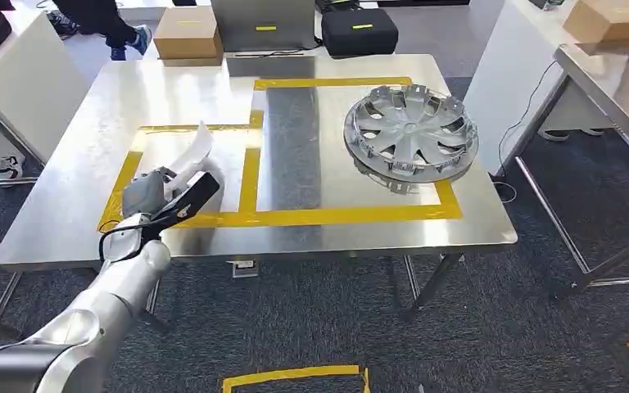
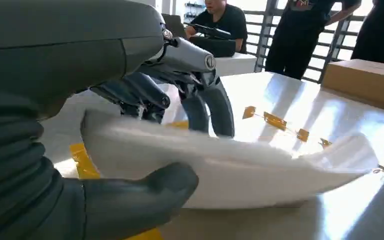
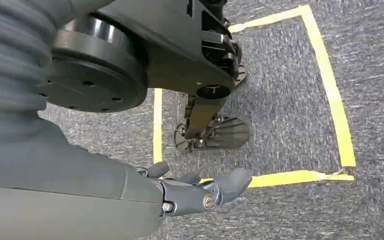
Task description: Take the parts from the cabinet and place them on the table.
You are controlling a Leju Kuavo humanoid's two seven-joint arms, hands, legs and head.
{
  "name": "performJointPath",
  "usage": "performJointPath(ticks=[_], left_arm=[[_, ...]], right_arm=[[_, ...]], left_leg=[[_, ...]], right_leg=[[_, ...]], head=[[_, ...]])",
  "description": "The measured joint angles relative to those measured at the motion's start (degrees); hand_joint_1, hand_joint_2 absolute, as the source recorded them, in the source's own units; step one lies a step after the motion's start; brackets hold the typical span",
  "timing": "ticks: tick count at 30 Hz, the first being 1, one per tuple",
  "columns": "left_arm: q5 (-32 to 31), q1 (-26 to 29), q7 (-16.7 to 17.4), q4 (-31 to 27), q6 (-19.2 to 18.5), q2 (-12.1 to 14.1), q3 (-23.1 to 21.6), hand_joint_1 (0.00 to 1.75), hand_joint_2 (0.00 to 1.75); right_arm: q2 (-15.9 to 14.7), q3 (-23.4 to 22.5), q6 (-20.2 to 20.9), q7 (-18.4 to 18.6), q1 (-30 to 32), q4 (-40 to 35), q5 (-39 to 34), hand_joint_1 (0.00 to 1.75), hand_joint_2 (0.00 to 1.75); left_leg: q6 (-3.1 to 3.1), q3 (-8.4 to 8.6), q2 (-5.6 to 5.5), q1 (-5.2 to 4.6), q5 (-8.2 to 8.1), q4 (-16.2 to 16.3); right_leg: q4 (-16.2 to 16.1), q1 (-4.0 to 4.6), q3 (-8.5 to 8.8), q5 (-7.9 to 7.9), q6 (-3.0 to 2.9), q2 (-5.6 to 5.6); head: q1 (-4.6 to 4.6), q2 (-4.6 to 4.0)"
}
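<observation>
Here, in the head view, the left hand (image 1: 160, 192) grips a white part (image 1: 192, 155) over the left taped box on the steel table (image 1: 65, 221). Lower it flat inside the tape (image 1: 250, 176) before releasing, well apart from the hubcap (image 1: 410, 131). In the left wrist view, thumb and fingers (image 2: 215, 107) clamp the part just above the tabletop; people stand beyond. In the right wrist view, the right hand (image 3: 200, 192) hangs spread and empty over taped carpet (image 3: 290, 100).
</observation>
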Motion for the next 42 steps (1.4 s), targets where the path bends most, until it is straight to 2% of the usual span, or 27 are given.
performJointPath(ticks=[2, 3, 15, 19, 26, 30, 34, 42], left_arm=[[0.00, 0.02, -1.07, 0.00, -0.13, 0.00, 0.13, 0.00, 1.75], [0.00, 0.01, -1.55, -0.02, -0.04, 0.00, 0.17, 0.00, 0.00], [-0.92, 0.01, -2.14, -0.02, 0.88, 0.04, 0.22, 0.00, 0.00], [-0.94, 0.00, -3.32, -0.04, 1.29, 0.04, 0.26, 0.00, 0.00], [-0.59, -0.18, -9.29, -1.22, 2.49, -0.24, 0.68, 0.00, 0.00], [-0.06, -0.15, -13.07, -3.59, 5.18, -0.79, 0.68, 0.00, 0.00], [1.68, 2.30, -15.63, -11.19, 5.84, -0.98, 0.39, 0.00, 0.00], [5.71, 14.90, -13.60, -36.12, 0.20, 1.09, -2.54, 0.00, 0.00]], right_arm=[[0.00, 0.02, 0.17, -0.02, 0.01, 0.02, 0.00, 0.00, 0.00], [0.02, 0.02, 0.17, -0.02, 0.01, 0.00, 0.00, 0.00, 0.00], [0.13, 0.02, 0.20, -0.26, 0.00, 0.02, -0.24, 0.00, 0.00], [0.15, 0.02, 0.24, -0.37, 0.00, 0.02, -0.24, 0.00, 0.00], [0.15, 0.02, 0.31, -0.81, -0.01, 0.00, -0.26, 0.00, 0.00], [0.15, 0.02, 0.31, -0.90, -0.01, 0.02, -0.55, 0.00, 0.00], [0.15, 0.02, 0.31, -1.14, 0.06, 0.02, -0.92, 0.00, 0.00], [0.11, -0.09, 0.02, -2.51, 0.65, 0.00, -2.89, 0.00, 0.00]], left_leg=[[0.00, 0.00, 0.00, 0.00, 0.00, 0.00], [0.00, 0.00, 0.00, 0.00, 0.00, 0.00], [0.00, 0.01, 0.00, 0.00, 0.00, 0.00], [0.00, 0.01, 0.00, 0.00, 0.00, 0.00], [0.00, 0.01, 0.00, 0.00, 0.00, 0.00], [0.00, 0.02, 0.00, 0.00, 0.01, 0.00], [-0.01, 0.02, 0.02, 0.00, 0.00, 0.00], [-0.01, 0.02, 0.05, 0.00, -0.01, -0.06]], right_leg=[[0.00, 0.00, 0.00, 0.00, 0.00, 0.00], [0.00, 0.00, 0.00, 0.00, 0.00, 0.00], [0.00, 0.00, 0.00, 0.00, 0.00, 0.00], [0.00, 0.00, 0.00, 0.00, 0.00, 0.00], [0.00, 0.00, 0.00, 0.00, 0.00, 0.00], [0.00, 0.00, 0.00, 0.00, 0.00, 0.00], [0.00, 0.00, 0.00, 0.00, 0.00, 0.05], [0.00, 0.00, -0.02, -0.06, -0.01, 0.05]], head=[[0.02, 0.00], [0.00, 0.00], [0.02, 0.00], [0.02, 0.00], [0.02, 0.00], [0.02, 0.00], [0.02, 0.00], [0.02, 0.00]])
